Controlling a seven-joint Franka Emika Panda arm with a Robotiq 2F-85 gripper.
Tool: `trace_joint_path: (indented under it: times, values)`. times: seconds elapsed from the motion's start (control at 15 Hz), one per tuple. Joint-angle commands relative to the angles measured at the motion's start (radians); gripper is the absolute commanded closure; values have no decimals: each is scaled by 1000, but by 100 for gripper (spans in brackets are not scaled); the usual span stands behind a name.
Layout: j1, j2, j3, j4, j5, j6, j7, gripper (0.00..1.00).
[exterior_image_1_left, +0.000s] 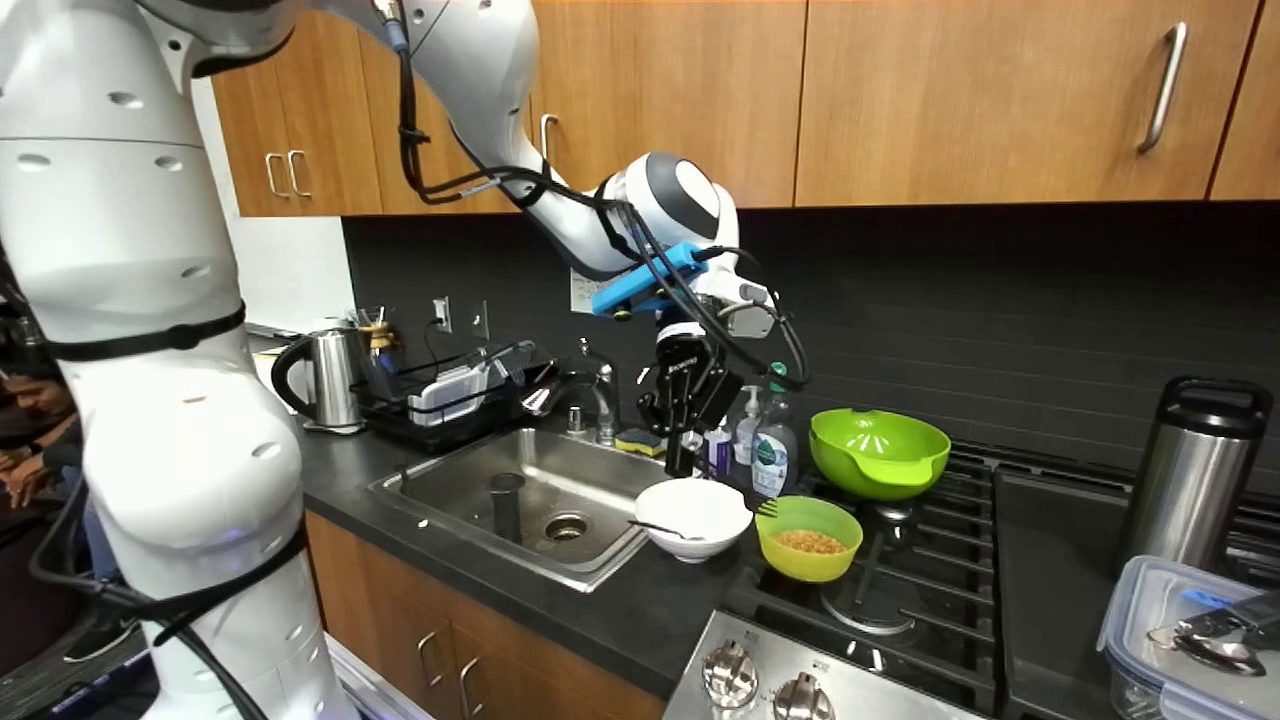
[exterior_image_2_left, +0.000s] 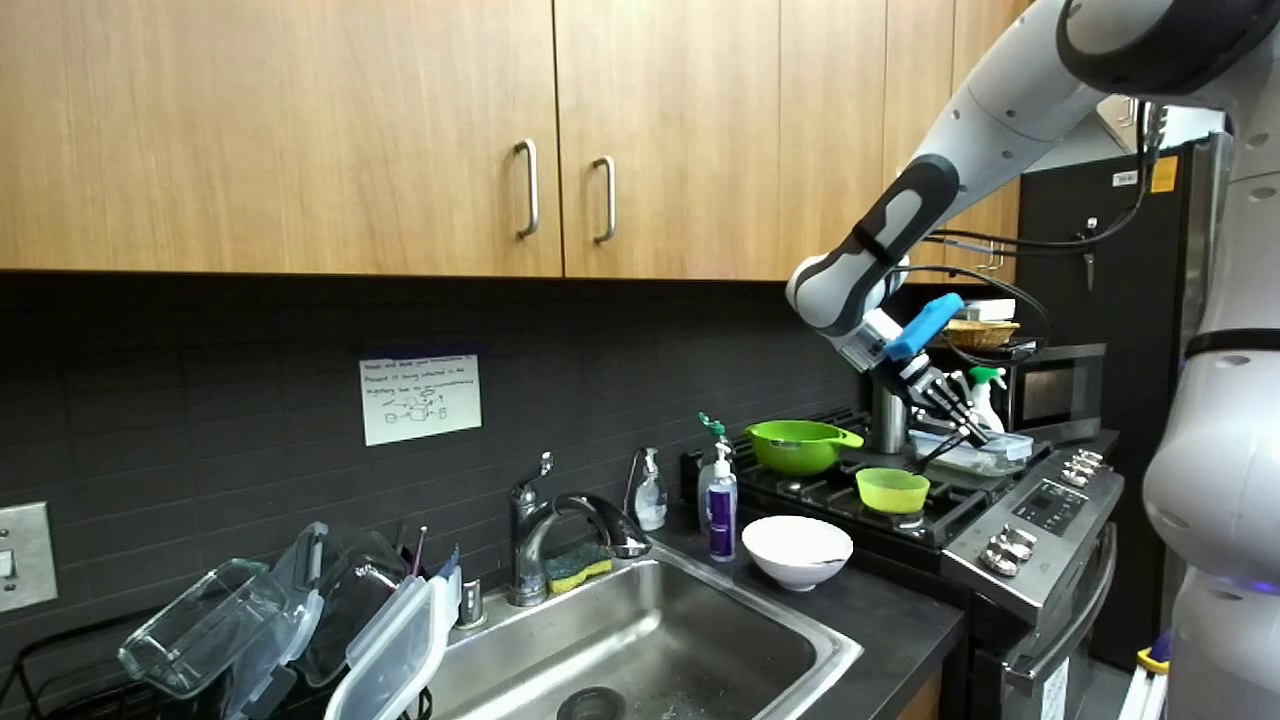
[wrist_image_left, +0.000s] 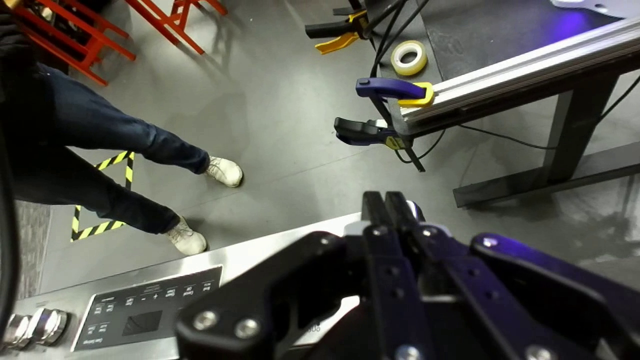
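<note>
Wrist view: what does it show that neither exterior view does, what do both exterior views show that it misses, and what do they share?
Only the wrist view shows the roll of tape and the black-and-yellow floor marking. Missing from it but visible in both exterior views are the white bowl, the bright green bowl, the yellow-green bowl and the sink. The wrist view and both exterior views share the gripper, shut, and the stove knobs.
</note>
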Motion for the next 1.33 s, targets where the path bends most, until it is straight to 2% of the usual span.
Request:
trace_joint_path:
  times: [0.0,1.27]
  values:
    - [14,51,1,59,-38,-45,-35,99]
    - [29,228,3,221,-46,-105,-158,99]
